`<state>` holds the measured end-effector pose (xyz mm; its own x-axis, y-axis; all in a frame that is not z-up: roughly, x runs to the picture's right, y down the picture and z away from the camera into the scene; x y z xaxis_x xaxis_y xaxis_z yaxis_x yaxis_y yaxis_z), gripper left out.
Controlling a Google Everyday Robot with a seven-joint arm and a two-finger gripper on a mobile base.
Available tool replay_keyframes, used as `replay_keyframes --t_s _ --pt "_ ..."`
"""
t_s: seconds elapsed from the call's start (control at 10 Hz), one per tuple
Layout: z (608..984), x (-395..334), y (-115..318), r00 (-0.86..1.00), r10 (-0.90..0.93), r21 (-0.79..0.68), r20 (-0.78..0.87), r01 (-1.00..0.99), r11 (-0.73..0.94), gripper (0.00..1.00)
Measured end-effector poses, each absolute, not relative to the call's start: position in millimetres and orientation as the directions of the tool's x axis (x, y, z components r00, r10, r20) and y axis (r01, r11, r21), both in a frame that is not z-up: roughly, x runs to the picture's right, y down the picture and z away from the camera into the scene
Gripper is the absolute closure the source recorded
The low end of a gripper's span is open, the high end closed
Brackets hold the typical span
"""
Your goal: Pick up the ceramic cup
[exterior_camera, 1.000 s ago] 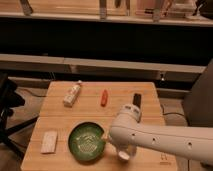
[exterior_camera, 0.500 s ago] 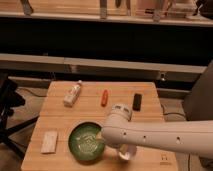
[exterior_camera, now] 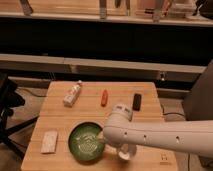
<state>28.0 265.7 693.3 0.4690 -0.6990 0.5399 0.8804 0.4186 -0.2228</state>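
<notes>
The ceramic cup (exterior_camera: 125, 153) is small, white and round. It stands near the table's front edge, just right of the green bowl (exterior_camera: 86, 142), and its top is covered by my arm. My white arm (exterior_camera: 150, 134) reaches in from the right and ends in a rounded joint (exterior_camera: 120, 113) above the cup. The gripper is hidden beneath that arm, down by the cup and the bowl's right rim. The cup rests on the wood.
The wooden table (exterior_camera: 55, 112) also carries a white labelled bottle (exterior_camera: 72, 94) at back left, a red object (exterior_camera: 104, 97) in the middle back, a black object (exterior_camera: 136, 101) at back right and a pale sponge (exterior_camera: 49, 141) at front left. A dark chair (exterior_camera: 7, 107) stands left.
My arm has swung leftward and lower over the table's front, covering slightly less of the cup. The cup and the bowl have stayed in place.
</notes>
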Motion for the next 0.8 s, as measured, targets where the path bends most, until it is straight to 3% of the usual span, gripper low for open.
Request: replay_keyframes --t_s 0.8 --pt "702.7 37.7 272.4 0.456 -0.696 -0.226 0.554 0.888 0.402 0.20"
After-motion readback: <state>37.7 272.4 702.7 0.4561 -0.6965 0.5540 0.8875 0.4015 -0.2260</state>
